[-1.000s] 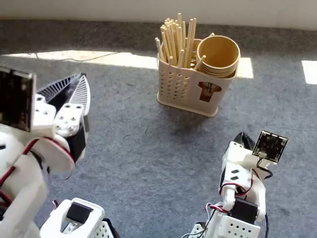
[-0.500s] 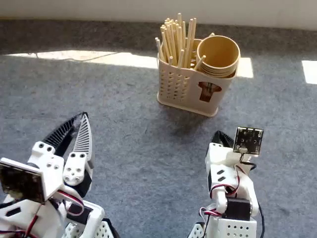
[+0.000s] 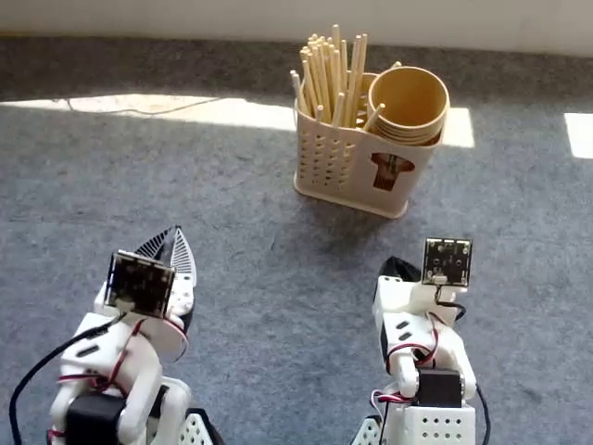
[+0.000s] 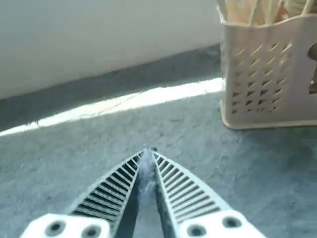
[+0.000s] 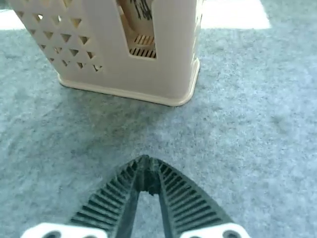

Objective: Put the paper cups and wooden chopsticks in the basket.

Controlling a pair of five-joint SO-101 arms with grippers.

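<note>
Closed, tips meeting in a point, nothing gripped: left fingers [image 4: 176,186]. Around them the left gripper [image 4: 147,154], well above grey tabletop [image 4: 233,168], with the basket [image 4: 262,74] ahead and off to the side, well apart. From above, at lower left [image 3: 176,239], with a camera board [image 3: 140,283] just behind on the wrist.

Likewise closed at the tips, a thin slit behind them, empty: right fingers [image 5: 185,203]. The right gripper [image 5: 144,163] just above the tabletop, pointing at the basket's front wall, near but not touching. From above, at lower right [image 3: 394,269], mostly hidden under its arm and its own board.

Farther out, toward the far middle of the tabletop, the basket upright: cream plastic, perforated walls, a cut-out in the front. Inside, on the left, chopsticks [image 3: 329,69] standing on end in a bunch, well above the rim. Inside, on the right, cups [image 3: 408,97] nested in a stack, mouth up, rim above the basket's edge, pressed against the chopsticks.

Behind the basket, a sunlit strip [image 3: 185,111] across the tabletop, then a pale wall [image 3: 278,14].
</note>
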